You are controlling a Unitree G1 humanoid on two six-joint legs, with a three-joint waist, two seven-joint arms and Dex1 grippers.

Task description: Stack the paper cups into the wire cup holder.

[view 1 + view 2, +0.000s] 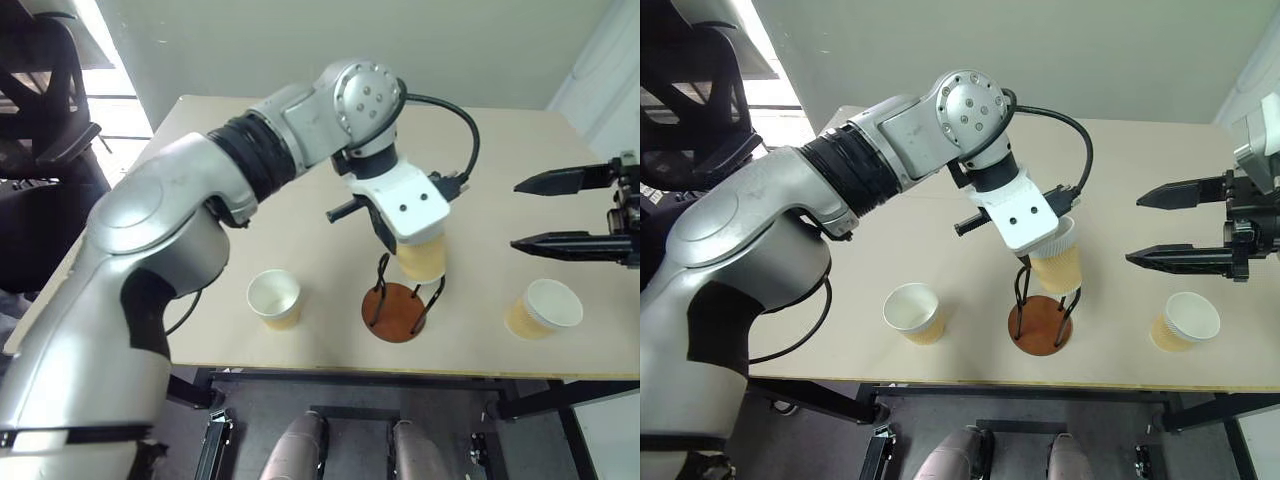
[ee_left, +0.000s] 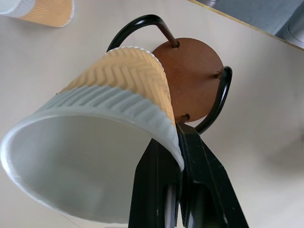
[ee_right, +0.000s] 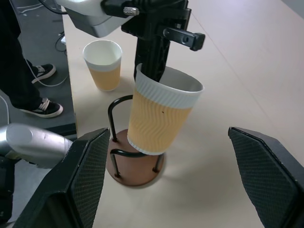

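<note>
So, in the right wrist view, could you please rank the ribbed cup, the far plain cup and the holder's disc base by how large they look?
1. Ribbed cup: largest.
2. Disc base: partly hidden behind it.
3. Plain cup: smallest-looking, but farthest away, so true size is unsure.

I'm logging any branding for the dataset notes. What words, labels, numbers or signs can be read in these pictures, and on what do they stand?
None can be read.
The held ribbed cup: a zigzag pattern, no print.
The two cups standing on the table: no lettering visible.
The wire cup holder: plain base, no mark.
The left gripper and right gripper: no label visible.
</note>
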